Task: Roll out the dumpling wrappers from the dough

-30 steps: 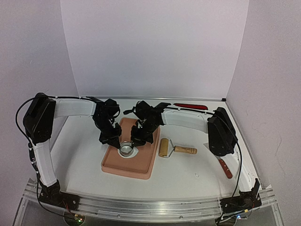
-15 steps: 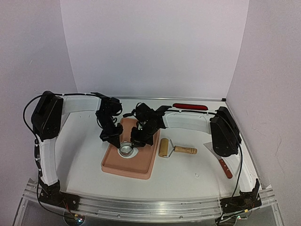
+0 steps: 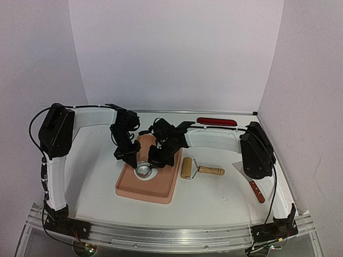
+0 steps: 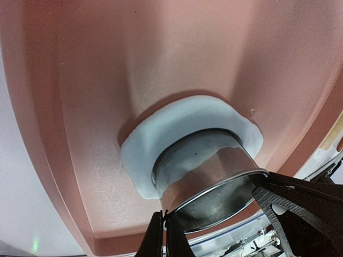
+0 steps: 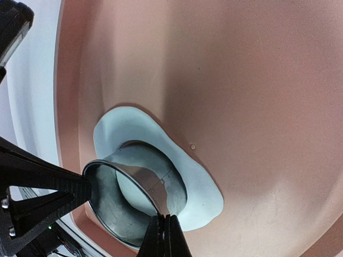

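Metal ring (image 5: pixel 153 184) standing on flattened dough (image 5: pixel 198 187) (ragged-edged), pink tray (image 5: pixel 257 80), right hand (image 5: pixel 163 219) pinched on rim

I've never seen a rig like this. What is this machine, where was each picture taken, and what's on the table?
These are two robot arms bolted at the table's edge, each ending in a two-finger gripper. The wide picture comes from a fixed camera above and behind them; the close-ups come from a camera on each wrist. On a pink tray lies a sheet of white dough with a metal ring standing on it. The left gripper and right gripper are both shut, tips at the ring's rim; whether they pinch it I cannot tell. Beside the tray lie a rolling pin and a red-handled scraper.
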Robot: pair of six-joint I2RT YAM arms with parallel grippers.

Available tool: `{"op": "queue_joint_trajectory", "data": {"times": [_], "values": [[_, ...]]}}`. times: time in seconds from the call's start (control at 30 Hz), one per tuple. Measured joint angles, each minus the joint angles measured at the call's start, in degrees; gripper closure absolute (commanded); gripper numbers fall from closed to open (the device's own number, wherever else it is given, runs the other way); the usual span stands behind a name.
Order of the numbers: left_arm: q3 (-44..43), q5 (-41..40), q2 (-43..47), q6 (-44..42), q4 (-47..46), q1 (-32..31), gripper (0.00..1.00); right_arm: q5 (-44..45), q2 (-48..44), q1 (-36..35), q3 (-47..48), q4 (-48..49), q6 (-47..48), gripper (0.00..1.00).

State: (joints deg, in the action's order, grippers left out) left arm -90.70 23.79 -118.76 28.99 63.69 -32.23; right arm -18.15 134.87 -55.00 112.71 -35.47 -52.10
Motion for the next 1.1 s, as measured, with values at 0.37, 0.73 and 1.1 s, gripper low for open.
{"op": "queue_joint_trajectory", "data": {"times": [0.37,0.73,1.1], "values": [[5.72,-0.15,3.74,3.85,-6.02,-1.01,1.00,-1.21,1.57,0.94,3.51,-3.36,3.02,1.00],[7.09,-1.97,5.01,6.97,-7.73,-2.03,1.00,-3.25,2.54,1.67,4.96,-5.00,5.61,1.00],[4.26,-3.82,3.50,6.48,-4.67,-2.77,1.00,-4.31,2.25,1.88,4.79,-4.74,6.81,0.89]]}}
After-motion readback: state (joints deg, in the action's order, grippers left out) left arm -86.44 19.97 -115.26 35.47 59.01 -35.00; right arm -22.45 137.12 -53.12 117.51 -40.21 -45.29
